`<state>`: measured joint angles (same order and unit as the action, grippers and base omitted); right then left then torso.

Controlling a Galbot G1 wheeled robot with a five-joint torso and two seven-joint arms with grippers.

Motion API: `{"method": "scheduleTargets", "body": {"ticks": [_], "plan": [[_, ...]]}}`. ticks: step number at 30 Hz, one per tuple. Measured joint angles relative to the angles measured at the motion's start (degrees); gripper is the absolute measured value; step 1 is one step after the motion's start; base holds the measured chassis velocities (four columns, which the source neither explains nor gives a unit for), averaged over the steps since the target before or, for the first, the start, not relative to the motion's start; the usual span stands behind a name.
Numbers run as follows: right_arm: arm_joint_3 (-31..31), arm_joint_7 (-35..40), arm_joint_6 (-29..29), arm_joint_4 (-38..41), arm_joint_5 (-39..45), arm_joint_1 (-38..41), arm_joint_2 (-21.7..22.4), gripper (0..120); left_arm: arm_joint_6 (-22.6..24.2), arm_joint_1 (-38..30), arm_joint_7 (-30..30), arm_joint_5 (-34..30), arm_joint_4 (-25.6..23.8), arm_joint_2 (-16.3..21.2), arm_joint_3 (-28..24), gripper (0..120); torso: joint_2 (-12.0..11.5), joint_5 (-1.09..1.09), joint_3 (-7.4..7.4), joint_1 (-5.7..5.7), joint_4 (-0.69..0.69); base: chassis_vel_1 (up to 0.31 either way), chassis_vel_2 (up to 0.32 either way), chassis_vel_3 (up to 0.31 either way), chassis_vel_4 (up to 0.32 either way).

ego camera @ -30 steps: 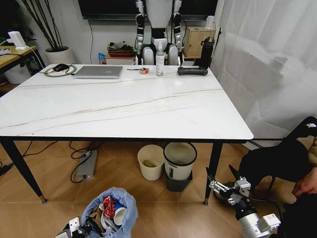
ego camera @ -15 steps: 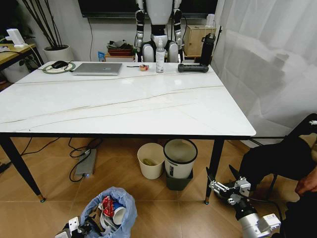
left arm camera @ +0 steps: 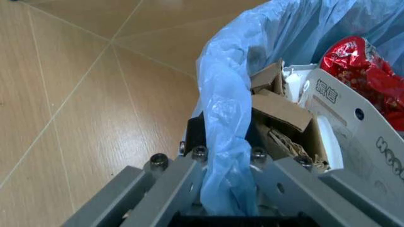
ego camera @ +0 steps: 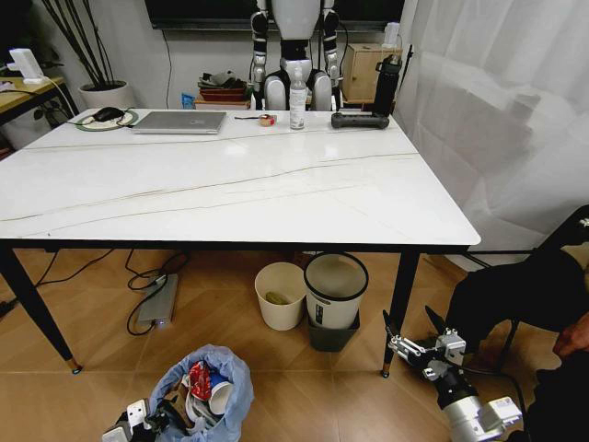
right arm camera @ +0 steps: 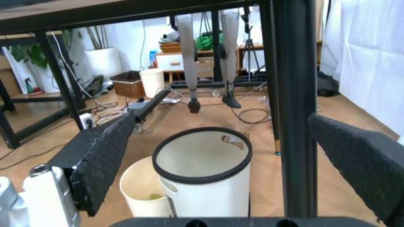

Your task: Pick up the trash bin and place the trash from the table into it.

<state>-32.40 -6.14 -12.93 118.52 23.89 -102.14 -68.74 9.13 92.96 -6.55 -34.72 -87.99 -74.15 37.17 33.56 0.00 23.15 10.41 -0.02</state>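
Note:
The trash bin (ego camera: 210, 394), lined with a light-blue bag, sits low over the wooden floor in front of the table (ego camera: 230, 198). My left gripper (ego camera: 150, 425) is shut on its rim; in the left wrist view the gripper (left arm camera: 227, 160) pinches the blue bag (left arm camera: 224, 118). The trash lies inside the bin: a red wrapper (left arm camera: 369, 66), torn brown cardboard (left arm camera: 281, 109) and white packaging (left arm camera: 341, 109). My right gripper (ego camera: 411, 335) hangs open and holds nothing, low beside the table's front right leg (ego camera: 399, 308).
Under the table stand a cream round bin (ego camera: 280, 296) and a black-rimmed white bin (ego camera: 333, 293). At the table's far edge are a silver laptop (ego camera: 180, 122) and a clear spray bottle (ego camera: 296, 92). A person sits at the right (ego camera: 552, 304).
The camera has shifted, so the table shows a little higher and farther back. The trash bin and both grippers hold the same places in the picture.

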Motion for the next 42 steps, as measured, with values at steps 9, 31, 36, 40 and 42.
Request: {"method": "scheduleTargets", "body": {"ticks": [9, 31, 36, 40, 42], "plan": [[0.00, 0.00, 0.00, 0.00, 0.00, 0.00, 0.00, 100, 0.00, -0.17, 0.00, 0.14, 0.39, -0.30, -0.02, 0, -1.89, 0.00, -1.11, -0.77, 0.00, 0.000, 0.000, 0.000, 0.000], [0.00, 0.00, 0.00, 0.00, 0.00, 0.00, 0.00, 100, -3.77, -3.13, -0.59, 1.23, 4.99, -0.66, -0.07, 0, -5.24, 0.00, -3.31, -1.93, 0.00, 0.000, 0.000, 0.000, 0.000], [0.00, 0.00, 0.00, 0.00, 0.00, 0.00, 0.00, 100, -3.97, -3.83, -0.56, 1.53, 6.14, -0.65, -0.12, 0, -5.11, 0.00, -3.23, -1.89, 0.00, 0.000, 0.000, 0.000, 0.000], [0.00, 0.00, 0.00, 0.00, 0.00, 0.00, 0.00, 100, -4.22, -4.32, -0.42, 1.65, 6.86, -0.63, -0.12, 0, -5.00, 0.00, -3.17, -1.84, 0.00, 0.000, 0.000, 0.000, 0.000], [0.00, 0.00, 0.00, 0.00, 0.00, 0.00, 0.00, 100, -4.44, -4.58, -0.27, 1.75, 7.36, -0.67, -0.12, 0, -4.95, 0.00, -3.14, -1.82, 0.00, 0.000, 0.000, 0.000, 0.000]]}}
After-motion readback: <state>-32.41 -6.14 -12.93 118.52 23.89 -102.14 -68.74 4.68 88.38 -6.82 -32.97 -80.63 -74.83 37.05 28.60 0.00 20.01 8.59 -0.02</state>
